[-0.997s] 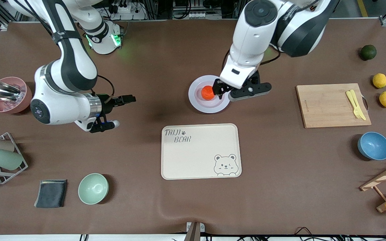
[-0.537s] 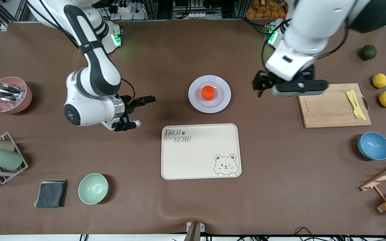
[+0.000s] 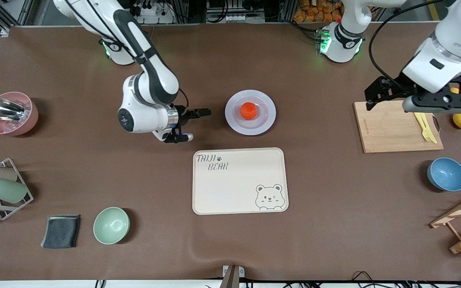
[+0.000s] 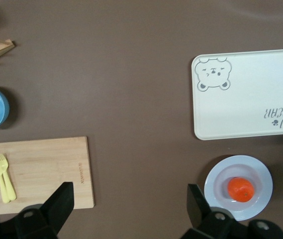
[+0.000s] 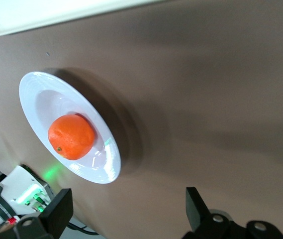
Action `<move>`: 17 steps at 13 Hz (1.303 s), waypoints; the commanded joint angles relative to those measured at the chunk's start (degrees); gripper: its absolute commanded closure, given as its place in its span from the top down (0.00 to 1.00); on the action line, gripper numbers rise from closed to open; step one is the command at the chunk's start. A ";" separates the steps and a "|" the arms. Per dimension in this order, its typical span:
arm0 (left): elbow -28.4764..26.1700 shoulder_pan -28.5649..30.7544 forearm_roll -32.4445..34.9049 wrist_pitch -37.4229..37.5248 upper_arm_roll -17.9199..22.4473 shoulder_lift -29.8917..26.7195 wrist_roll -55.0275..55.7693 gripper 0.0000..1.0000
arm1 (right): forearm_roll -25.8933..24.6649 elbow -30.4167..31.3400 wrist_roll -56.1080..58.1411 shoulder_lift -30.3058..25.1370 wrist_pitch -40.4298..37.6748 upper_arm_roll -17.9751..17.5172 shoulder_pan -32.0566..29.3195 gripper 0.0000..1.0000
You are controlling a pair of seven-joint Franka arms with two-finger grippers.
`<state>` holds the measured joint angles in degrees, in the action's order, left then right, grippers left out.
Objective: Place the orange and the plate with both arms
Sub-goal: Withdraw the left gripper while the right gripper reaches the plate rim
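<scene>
While the orange (image 3: pixel 248 111) sits in the middle of the plate (image 3: pixel 265 119), upper centre of frame on the tabletop (image 3: pixel 214 60), both my jaws stand apart and empty. My right gripper (image 3: pixel 195 124) hangs just beside the plate, toward the right arm's end, low over the tabletop. My left gripper (image 3: pixel 374 96) hangs over the cutting board (image 3: pixel 390 128), upper right of frame, well apart from the plate. Below the plate lies the tray (image 3: pixel 238 184).

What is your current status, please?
Left gripper open above cutting board. Right gripper open beside plate. Orange on plate.
</scene>
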<state>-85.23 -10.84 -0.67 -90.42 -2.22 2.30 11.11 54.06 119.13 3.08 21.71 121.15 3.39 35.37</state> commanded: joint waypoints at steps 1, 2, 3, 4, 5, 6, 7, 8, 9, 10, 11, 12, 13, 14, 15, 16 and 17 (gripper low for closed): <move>-0.29 -0.06 -1.08 1.56 2.13 -1.15 -1.01 1.00 | 6.12 0.84 1.32 1.22 2.50 0.65 2.50 1.00; -0.20 1.42 -0.91 2.26 2.05 -1.15 -1.09 1.00 | 7.01 0.93 1.32 2.10 3.91 0.57 3.64 1.00; -0.20 3.26 -0.91 2.70 1.52 -1.24 -1.09 1.00 | 7.80 0.93 1.40 2.89 5.23 0.57 4.78 1.00; -0.20 3.72 -1.08 3.58 1.35 -1.24 -1.09 1.00 | 9.20 1.19 1.49 3.68 6.20 0.57 5.66 1.00; -0.12 3.81 -1.17 3.93 1.34 -1.24 -1.01 1.00 | 11.22 1.28 2.01 4.12 7.34 0.57 6.80 1.00; -0.03 3.81 -0.74 4.02 1.17 -1.24 -1.00 1.00 | 13.94 1.28 2.98 4.74 8.66 0.57 7.95 1.00; 0.06 3.81 -0.56 4.02 1.17 -1.24 -0.92 1.00 | 16.66 1.28 4.47 5.26 9.54 0.57 8.83 1.00; 0.06 3.72 -0.47 4.20 1.17 -1.24 -0.92 1.00 | 20.08 1.28 6.66 6.14 9.90 0.57 9.36 1.00; 0.06 3.63 -0.47 4.46 1.25 -1.15 -0.83 1.00 | 23.51 1.28 9.20 6.67 9.99 0.65 9.71 1.00; 0.23 3.46 -0.64 4.81 1.17 -1.07 -0.83 1.00 | 26.41 1.28 11.92 7.55 9.99 0.65 9.89 1.00; 0.24 3.54 -0.56 5.08 1.08 -1.15 -0.83 1.00 | 28.62 1.28 13.78 7.99 9.90 0.65 9.89 1.00; 0.24 3.54 -0.47 5.34 1.08 -1.15 -0.83 1.00 | 30.03 1.28 14.93 8.43 9.90 0.65 10.06 1.00; 0.24 3.54 -0.38 5.34 1.08 -1.15 -0.83 1.00 | 31.09 1.28 15.81 8.61 9.90 0.57 10.15 1.00; 0.24 3.72 -0.47 5.34 1.08 -1.15 -0.83 1.00 | 32.41 1.19 16.51 8.61 9.90 0.57 10.59 1.00; 0.24 3.63 -0.47 5.34 1.08 -1.15 -0.83 1.00 | 33.90 1.11 17.57 8.87 9.99 0.65 10.85 1.00; 0.24 3.63 -0.56 5.34 0.99 -1.15 -0.83 1.00 | 35.92 0.93 19.06 9.48 9.99 0.57 10.94 1.00; 0.24 3.63 -0.56 5.43 0.99 -1.15 -0.83 1.00 | 38.02 0.75 20.64 10.01 9.99 0.65 11.55 0.96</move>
<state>-85.22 -7.46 -0.68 -86.20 -1.02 1.88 10.99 87.90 120.14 20.52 30.73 130.77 3.40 45.23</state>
